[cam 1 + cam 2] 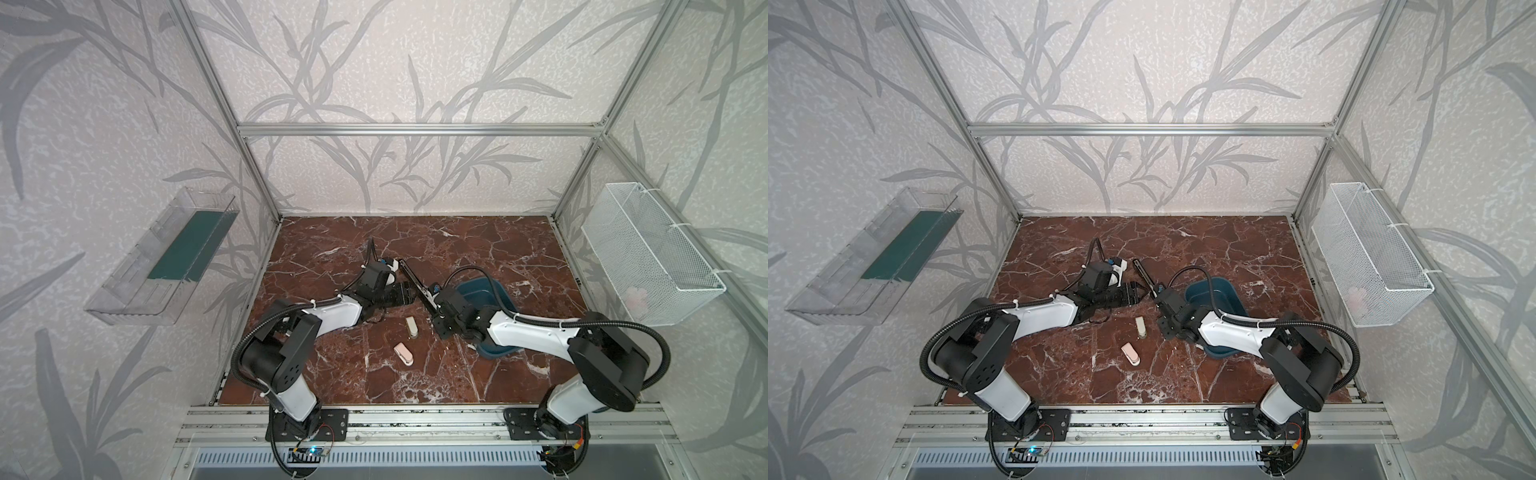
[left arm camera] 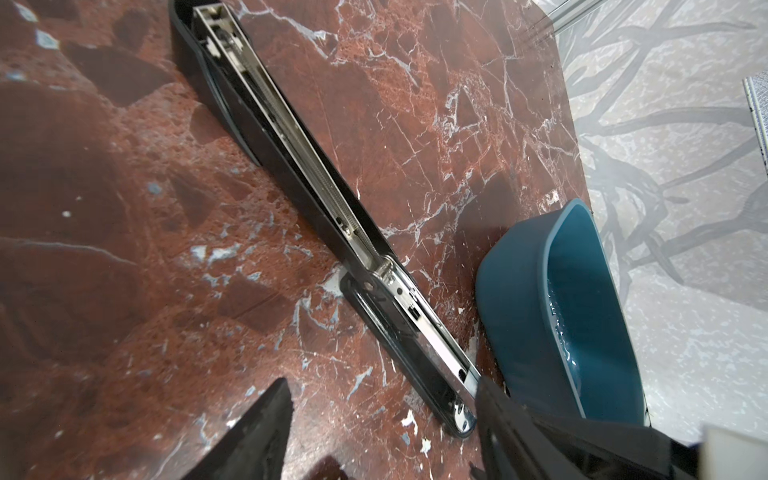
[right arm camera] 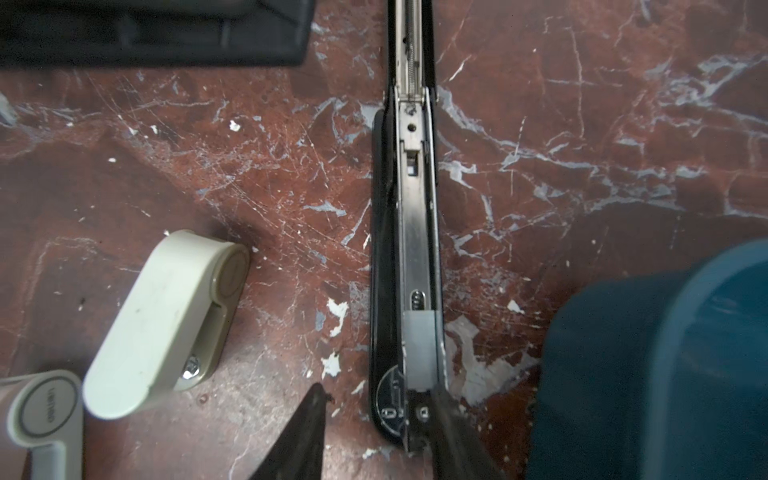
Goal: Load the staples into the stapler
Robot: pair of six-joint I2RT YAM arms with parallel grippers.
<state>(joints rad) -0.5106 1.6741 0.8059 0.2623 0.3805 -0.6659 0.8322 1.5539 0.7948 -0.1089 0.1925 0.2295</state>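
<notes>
The black stapler [image 1: 415, 282] lies opened out flat on the marble table, its metal channel [image 2: 299, 145] facing up. A short grey strip of staples [image 3: 419, 349] sits in the channel near the stapler's front end. My right gripper [image 3: 378, 428] is open and straddles that end. One of its fingers [image 3: 453, 432] overlaps the channel just behind the strip; the other stands clear to the side. My left gripper [image 2: 386, 432] is open beside the same end, holding nothing, with one of its fingers [image 2: 511, 432] close to the stapler's tip.
A blue tub [image 1: 486, 291] stands right beside the stapler, under the right arm. A cream gadget [image 1: 411, 327] and a pink one [image 1: 403, 353] lie nearer the front. A white mesh basket [image 1: 648, 253] hangs on the right wall, a clear tray [image 1: 162, 257] on the left.
</notes>
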